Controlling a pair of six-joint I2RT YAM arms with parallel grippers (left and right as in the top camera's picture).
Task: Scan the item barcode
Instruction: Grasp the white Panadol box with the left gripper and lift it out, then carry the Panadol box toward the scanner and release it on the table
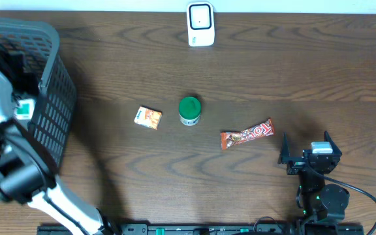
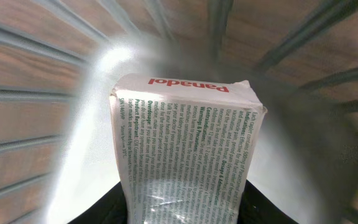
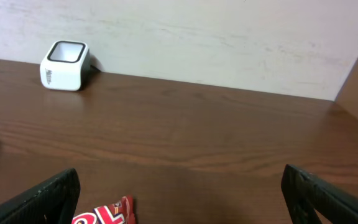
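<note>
The Panadol box fills the left wrist view. It sits inside the basket, and the left gripper is partly closed with its 2 jaws pressed on the box's sides. Far right of the basket, the right gripper stands wide open and holds nothing.

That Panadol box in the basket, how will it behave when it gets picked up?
The Panadol box looks like thin printed carton, so probably light and stiff, though a hard squeeze might dent it. The glare on its faces suggests a smooth, slightly slippery finish. Flat sides: unlikely to roll.
</note>
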